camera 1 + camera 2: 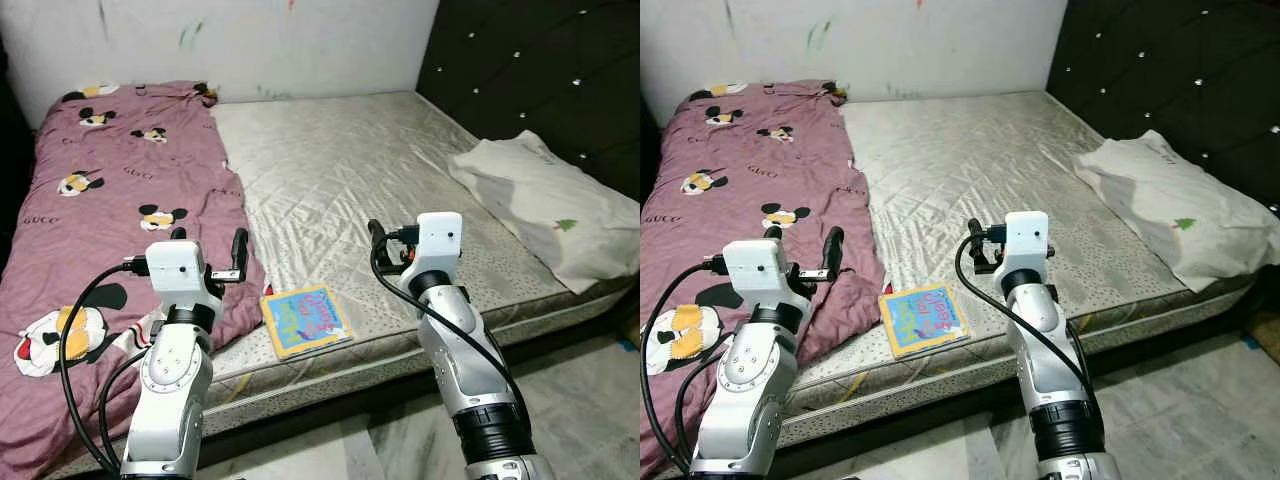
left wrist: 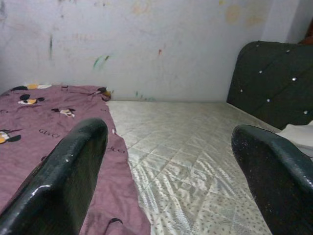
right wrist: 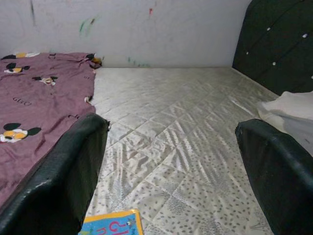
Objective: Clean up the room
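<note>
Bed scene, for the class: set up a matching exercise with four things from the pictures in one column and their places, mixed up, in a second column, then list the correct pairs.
Things:
1. Book
2. Pillow
3. Purple blanket
4. Left gripper

Places:
A. By the black headboard, on the robot's right side of the bed
B. Spread over the robot's left side of the mattress
C. Near the front edge of the mattress, between the two arms
D. Raised above the blanket's edge, fingers apart

Pairs: 1-C, 2-A, 3-B, 4-D
</note>
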Controlling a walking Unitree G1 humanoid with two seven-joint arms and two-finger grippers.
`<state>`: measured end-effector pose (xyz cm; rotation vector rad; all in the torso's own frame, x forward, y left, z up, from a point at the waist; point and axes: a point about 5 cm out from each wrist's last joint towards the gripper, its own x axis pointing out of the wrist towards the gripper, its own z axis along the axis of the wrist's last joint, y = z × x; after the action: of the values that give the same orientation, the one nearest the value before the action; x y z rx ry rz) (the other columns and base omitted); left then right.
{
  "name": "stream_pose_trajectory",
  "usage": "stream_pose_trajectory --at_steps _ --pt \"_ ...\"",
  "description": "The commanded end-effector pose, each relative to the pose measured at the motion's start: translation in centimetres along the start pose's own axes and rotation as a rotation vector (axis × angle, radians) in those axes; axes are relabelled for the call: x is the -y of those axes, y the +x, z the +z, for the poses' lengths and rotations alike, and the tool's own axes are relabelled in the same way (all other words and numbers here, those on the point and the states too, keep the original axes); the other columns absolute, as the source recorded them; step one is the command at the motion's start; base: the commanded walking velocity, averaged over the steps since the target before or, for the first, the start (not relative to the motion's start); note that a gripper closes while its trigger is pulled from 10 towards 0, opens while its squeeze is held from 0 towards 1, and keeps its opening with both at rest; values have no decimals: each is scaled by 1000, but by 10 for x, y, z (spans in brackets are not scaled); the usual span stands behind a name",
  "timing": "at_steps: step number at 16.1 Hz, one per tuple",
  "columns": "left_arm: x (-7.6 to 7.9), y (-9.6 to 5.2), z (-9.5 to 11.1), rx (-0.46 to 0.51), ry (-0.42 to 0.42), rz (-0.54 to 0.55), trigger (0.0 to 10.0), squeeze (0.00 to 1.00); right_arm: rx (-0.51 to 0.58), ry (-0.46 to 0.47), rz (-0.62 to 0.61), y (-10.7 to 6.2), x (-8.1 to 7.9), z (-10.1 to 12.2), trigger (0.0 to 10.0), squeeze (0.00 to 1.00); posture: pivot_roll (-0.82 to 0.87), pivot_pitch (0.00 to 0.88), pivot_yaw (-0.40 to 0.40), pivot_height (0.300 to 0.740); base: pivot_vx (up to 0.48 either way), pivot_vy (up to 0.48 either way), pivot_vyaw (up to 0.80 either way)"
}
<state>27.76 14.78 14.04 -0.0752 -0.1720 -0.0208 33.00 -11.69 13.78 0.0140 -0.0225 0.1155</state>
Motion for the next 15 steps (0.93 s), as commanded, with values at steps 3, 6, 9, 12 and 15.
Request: stream_pose_trajectory --at_steps 3,6,9,12,15 --pt "3 1 1 9 -6 -13 10000 0 4 -9 3 1 0 0 10000 0 -47 35 -42 740 0 0 0" --pt "3 1 2 11 -7 -15 10000 0 2 -10 0 1 1 0 10000 0 -47 39 -41 740 260 0 0" --pt "3 2 2 12 -6 -15 10000 0 3 -14 1 1 1 0 10000 0 -47 40 -41 740 290 0 0" --pt "4 2 2 12 -9 -14 10000 0 5 -19 4 2 1 0 10000 0 -48 44 -44 740 292 0 0" --pt "3 1 0 4 -9 9 10000 0 4 -22 5 1 1 -1 10000 0 -48 44 -44 740 185 0 0"
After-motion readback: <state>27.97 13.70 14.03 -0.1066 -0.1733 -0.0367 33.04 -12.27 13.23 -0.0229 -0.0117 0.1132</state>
